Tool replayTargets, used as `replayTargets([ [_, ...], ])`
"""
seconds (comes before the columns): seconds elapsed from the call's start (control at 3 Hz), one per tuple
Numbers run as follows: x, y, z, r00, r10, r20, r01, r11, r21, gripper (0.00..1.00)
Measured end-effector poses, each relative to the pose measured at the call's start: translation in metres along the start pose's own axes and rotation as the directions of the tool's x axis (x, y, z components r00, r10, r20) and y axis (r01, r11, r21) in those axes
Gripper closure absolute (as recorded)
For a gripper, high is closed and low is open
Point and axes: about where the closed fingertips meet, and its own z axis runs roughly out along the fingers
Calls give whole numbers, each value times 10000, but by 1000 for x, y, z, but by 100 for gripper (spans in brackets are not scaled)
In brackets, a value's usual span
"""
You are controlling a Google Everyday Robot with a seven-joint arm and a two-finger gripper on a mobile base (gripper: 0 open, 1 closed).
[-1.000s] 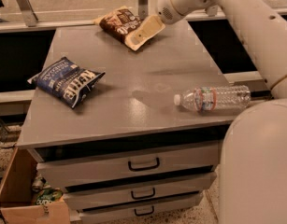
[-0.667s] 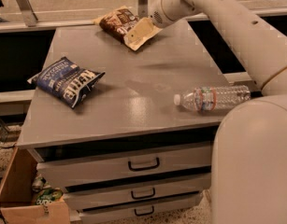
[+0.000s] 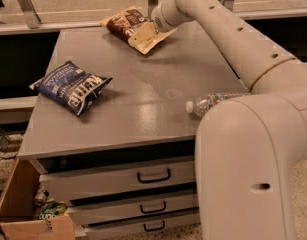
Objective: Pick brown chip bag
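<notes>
The brown chip bag [image 3: 127,25] lies at the far edge of the grey table [image 3: 143,109], dark brown with a cream end [image 3: 145,40] pointing toward me. My gripper [image 3: 155,25] is at the end of the white arm [image 3: 228,29] that reaches in from the right. It sits right over the bag's right side, by the cream end.
A dark blue chip bag [image 3: 73,86] lies at the table's left. A clear water bottle [image 3: 213,103] lies on its side at the right, partly behind my arm. Drawers [image 3: 153,176] are below the tabletop. A cardboard box [image 3: 23,209] stands on the floor at lower left.
My arm has swung left and down, bringing the gripper from beside the bag's cream end to above the bag. The bags and bottle have not moved.
</notes>
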Motion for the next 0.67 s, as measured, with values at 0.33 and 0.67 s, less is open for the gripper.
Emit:
replayTargets([
  [0.33,-3,-7,20,9998,-83,-201,86,9999,140,0],
  [0.67,-3,5,44,9987,121,-486,-128,9998,-143,0],
])
